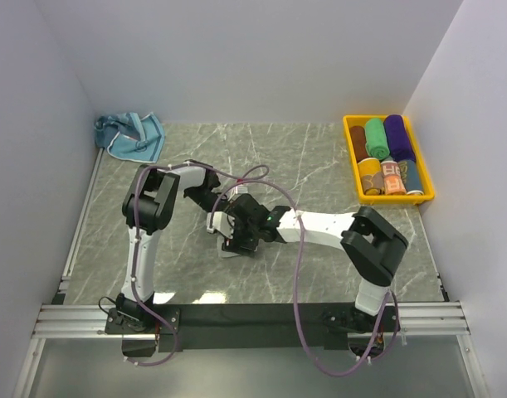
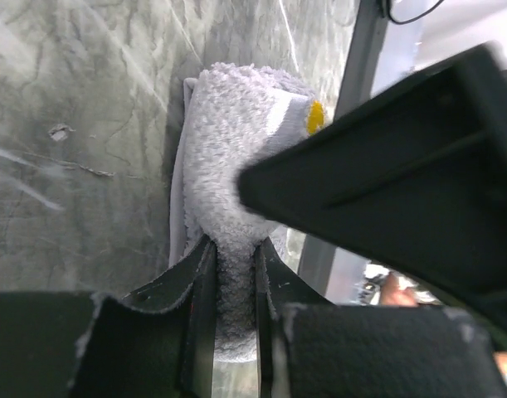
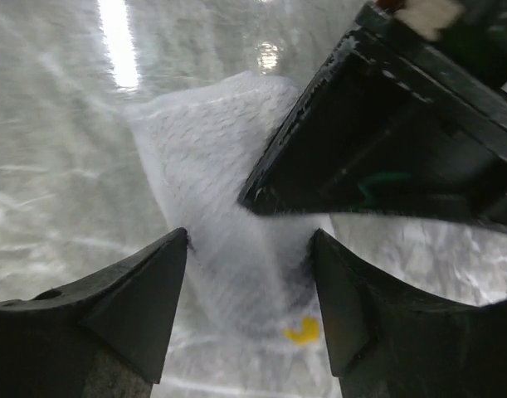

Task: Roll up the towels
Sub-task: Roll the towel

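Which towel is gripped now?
The pale grey-white towel mid-table, pinched by the left gripper; the blue towel lies loose far-left, the rolled towels sit in the yellow bin.

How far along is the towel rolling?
Done: several rolled towels sit in the yellow bin. In hand: the left end effector pinches a partly rolled white towel mid-table; the right end effector straddles it, open. Left: finishing that roll, and the crumpled blue towel in the far-left corner.

Towel (image 2: 236, 157) on table (image 1: 319, 166), within left gripper (image 2: 233, 265)
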`<state>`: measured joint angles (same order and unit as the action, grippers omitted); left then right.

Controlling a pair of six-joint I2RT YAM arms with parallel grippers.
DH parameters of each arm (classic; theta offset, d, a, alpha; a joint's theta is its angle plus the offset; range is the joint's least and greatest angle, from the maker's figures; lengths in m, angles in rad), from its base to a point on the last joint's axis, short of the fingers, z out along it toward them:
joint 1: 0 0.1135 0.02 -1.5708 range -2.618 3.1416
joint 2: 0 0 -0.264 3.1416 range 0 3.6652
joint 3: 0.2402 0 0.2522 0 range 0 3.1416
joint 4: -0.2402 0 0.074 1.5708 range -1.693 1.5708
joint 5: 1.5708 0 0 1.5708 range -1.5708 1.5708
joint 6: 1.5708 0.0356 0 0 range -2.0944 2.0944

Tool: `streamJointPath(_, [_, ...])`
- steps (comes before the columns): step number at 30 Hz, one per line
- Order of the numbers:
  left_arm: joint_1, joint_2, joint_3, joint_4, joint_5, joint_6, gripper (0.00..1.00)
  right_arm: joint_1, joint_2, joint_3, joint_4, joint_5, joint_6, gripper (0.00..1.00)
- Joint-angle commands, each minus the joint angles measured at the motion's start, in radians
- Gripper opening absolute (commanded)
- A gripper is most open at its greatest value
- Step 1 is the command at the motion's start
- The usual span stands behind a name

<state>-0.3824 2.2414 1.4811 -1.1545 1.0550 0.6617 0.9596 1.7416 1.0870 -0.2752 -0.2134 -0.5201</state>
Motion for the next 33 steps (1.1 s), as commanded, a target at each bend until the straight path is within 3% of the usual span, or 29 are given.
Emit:
streamJointPath(1, [0.003,0.09,0.001,0.041,-0.15,0.105,0.05,0.004,0.052,0.036,0.045,0.025,-0.047,0.67])
streamJointPath(8, [0.036,0.142,0.036,-0.048,-0.099,0.18,0.06,0.004,0.108,0.036,0.03,0.031,-0.077,0.57])
streamJointPath(10, [0.045,0.153,0.042,-0.086,-0.092,0.2,0.08,0.004,0.131,0.047,0.016,0.035,-0.08,0.5])
streamJointPath(16, [0.091,0.129,0.036,-0.149,-0.029,0.262,0.23,0.001,0.183,0.085,-0.041,0.04,-0.083,0.34])
streamJointPath(23, [0.189,0.009,-0.037,-0.159,-0.064,0.292,0.49,0.001,0.229,0.145,-0.142,0.026,-0.078,0.19])
streamJointPath(30, [0.335,-0.062,-0.09,-0.172,-0.107,0.335,0.58,0.001,0.288,0.201,-0.212,0.013,-0.069,0.2])
streamJointPath(33, [0.379,-0.091,-0.093,-0.172,-0.122,0.346,0.59,0.002,0.318,0.235,-0.251,0.003,-0.077,0.26])
